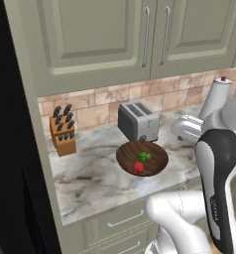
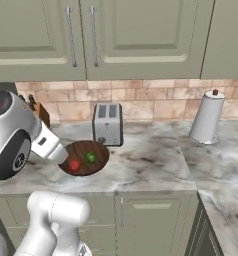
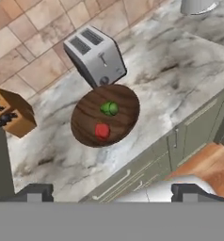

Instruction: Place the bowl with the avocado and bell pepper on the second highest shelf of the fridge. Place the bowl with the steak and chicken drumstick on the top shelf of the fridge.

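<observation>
**Reaching for the vegetable bowl, first step not yet begun**

Going left to right along the marbled grey-and-white stone surface (image 1: pixel 90 173): a wooden knife block with black handles (image 1: pixel 63 130) stands by the tiled wall at the left end, next to the dark opening at the far left. Then comes the round dark-brown wooden bowl (image 1: pixel 142 158), sitting near the front edge of the surface and just in front of a boxy silver two-slot toaster (image 1: pixel 137 121). Inside the bowl lie a green avocado (image 1: pixel 144 156) and a red bell pepper (image 1: pixel 138 167), close together. Further right a white paper-towel roll on an upright holder (image 2: pixel 207 117) stands well apart from the bowl.

The tool (image 3: pixel 111 193) hangs above and in front of the bowl, its two dark tips spread wide with nothing between them.

The step in hand looks like the approach to the avocado-and-pepper bowl, bound for the fridge's second highest shelf. The next move calls for lowering the tool onto the bowl's rim, one finger inside and one outside, clear of the toaster behind it and without tipping the contents
</observation>
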You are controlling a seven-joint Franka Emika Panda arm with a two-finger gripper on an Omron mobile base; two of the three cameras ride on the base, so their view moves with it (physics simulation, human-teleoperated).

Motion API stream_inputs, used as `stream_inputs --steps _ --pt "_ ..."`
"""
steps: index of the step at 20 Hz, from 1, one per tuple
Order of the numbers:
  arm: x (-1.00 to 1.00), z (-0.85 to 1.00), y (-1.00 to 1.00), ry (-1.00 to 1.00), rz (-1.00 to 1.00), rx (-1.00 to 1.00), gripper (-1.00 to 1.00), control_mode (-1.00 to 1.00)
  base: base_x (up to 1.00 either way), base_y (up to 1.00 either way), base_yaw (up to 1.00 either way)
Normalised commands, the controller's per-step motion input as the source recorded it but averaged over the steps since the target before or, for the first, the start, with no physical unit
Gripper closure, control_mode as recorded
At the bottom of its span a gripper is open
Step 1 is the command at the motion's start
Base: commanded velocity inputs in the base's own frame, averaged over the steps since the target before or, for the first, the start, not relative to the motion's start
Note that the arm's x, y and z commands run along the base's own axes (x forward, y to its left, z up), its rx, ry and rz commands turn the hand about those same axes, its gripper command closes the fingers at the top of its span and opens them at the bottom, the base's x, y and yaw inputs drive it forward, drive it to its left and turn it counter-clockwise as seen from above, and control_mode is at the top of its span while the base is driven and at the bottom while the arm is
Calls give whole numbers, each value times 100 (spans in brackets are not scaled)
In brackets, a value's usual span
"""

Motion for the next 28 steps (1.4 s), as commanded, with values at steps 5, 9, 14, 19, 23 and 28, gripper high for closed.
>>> stream_inputs --steps 5,9,14,19,23,28 --pt "96 -92 -78 39 3 2 -100 -100 0 0 0" --pt "95 -79 -47 17 0 6 -100 -100 0 0 0" --pt "64 -90 -43 4 0 5 -100 -100 0 0 0" --pt "60 -67 0 1 -1 0 -100 -100 0 0 0" --pt "58 -49 5 13 -1 0 -100 -100 0 0 0" --pt "38 -25 3 23 0 0 -100 -100 0 0 0"
